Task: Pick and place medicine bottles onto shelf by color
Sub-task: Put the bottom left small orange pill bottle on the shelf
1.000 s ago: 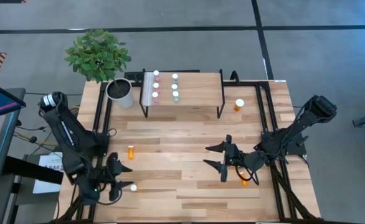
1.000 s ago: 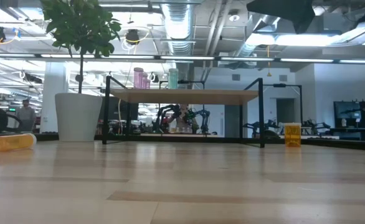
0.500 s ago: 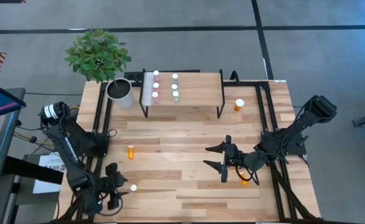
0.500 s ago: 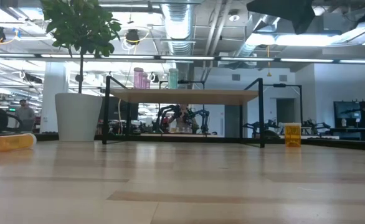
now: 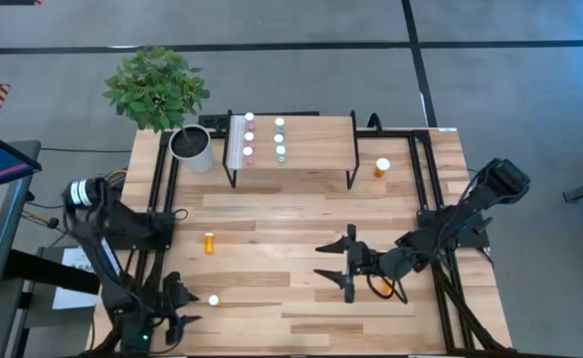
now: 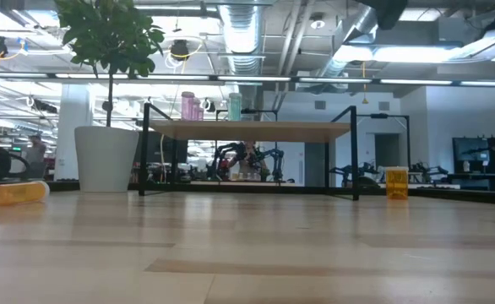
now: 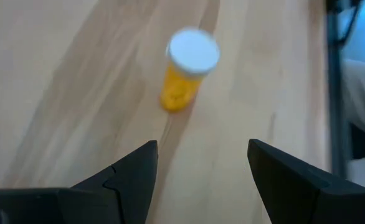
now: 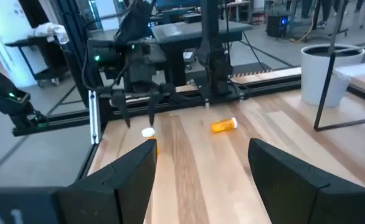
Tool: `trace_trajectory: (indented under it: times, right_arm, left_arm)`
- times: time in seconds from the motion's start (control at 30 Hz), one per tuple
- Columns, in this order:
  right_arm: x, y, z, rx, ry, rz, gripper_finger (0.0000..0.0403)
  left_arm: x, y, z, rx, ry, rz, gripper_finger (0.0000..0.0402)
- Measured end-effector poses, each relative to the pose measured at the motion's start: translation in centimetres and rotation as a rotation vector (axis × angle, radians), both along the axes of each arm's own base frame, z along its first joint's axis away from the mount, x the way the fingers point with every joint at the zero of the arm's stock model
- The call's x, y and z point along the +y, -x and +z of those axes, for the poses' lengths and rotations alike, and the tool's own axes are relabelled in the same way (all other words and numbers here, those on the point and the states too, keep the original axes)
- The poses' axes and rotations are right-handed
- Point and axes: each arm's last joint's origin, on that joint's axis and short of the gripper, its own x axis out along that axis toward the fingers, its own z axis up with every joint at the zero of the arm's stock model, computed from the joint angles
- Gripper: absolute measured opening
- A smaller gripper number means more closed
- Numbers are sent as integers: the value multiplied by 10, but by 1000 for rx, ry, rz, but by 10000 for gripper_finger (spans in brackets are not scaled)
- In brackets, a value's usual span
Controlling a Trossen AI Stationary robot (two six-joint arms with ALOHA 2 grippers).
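Observation:
The shelf (image 5: 301,142) stands at the far middle and carries several pink and teal vials (image 5: 249,136) (image 6: 188,105). A small orange bottle with a white cap (image 5: 213,299) (image 7: 185,74) stands upright near the table's near left corner. My left gripper (image 5: 182,306) (image 7: 201,165) is open just to its left, pointing down at a slant, with nothing between the fingers. A larger orange bottle (image 5: 209,243) (image 8: 224,126) lies on its side. My right gripper (image 5: 329,261) (image 8: 201,168) is open and level over the table's middle, pointing left.
Another orange bottle (image 5: 382,167) stands right of the shelf. One more orange bottle (image 5: 380,288) lies under my right arm. A grey-white plant pot (image 5: 191,147) stands left of the shelf. Black rails (image 5: 426,179) run along both table sides.
My left gripper has sunk toward the table and drawn back toward the near left corner, staying open, beside the white-capped orange bottle. My right gripper has shifted a little toward the table's left, still open. No bottle has moved.

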Motion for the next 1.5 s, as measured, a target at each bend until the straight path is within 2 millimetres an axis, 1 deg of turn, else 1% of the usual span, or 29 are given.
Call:
trace_trajectory:
  times: [0.07,0.2,0.3,0.43,0.57,0.7,0.97,1.1,1.23,1.37,1.5]
  right_arm:
    - [0,-4,1,-1,2,-6,276]
    - [-1,-9,3,-2,-7,16,276]
    - [-3,-11,5,-8,-11,12,276]
    - [-5,-11,5,-9,-12,8,276]
    - [-5,-11,5,-7,-11,9,276]
    - [-5,-11,5,-7,-10,8,276]
    - [-5,-11,5,-8,-12,8,276]
    - [-5,-11,6,-13,-15,8,276]
    - [-4,-12,7,-28,-23,9,276]
    - [-3,-12,10,-42,-35,35,276]
    - [1,-18,20,-64,-31,75,276]
  left_arm:
    - [-4,-2,-13,0,-25,6,236]
    - [-5,-11,-31,-41,-73,67,244]
    - [-5,-19,-42,-53,-112,77,255]
    - [-5,-29,-48,-85,-151,77,273]
    - [-4,-32,-48,-94,-170,77,276]
    - [-3,-32,-49,-89,-188,70,248]
    - [-1,-33,-49,-98,-207,70,148]
    - [-2,-34,-48,-112,-202,77,105]
    - [-5,-39,-39,-123,-183,80,82]
    - [-6,-48,-18,-158,-173,64,80]
    - [3,-62,9,-201,-173,64,91]
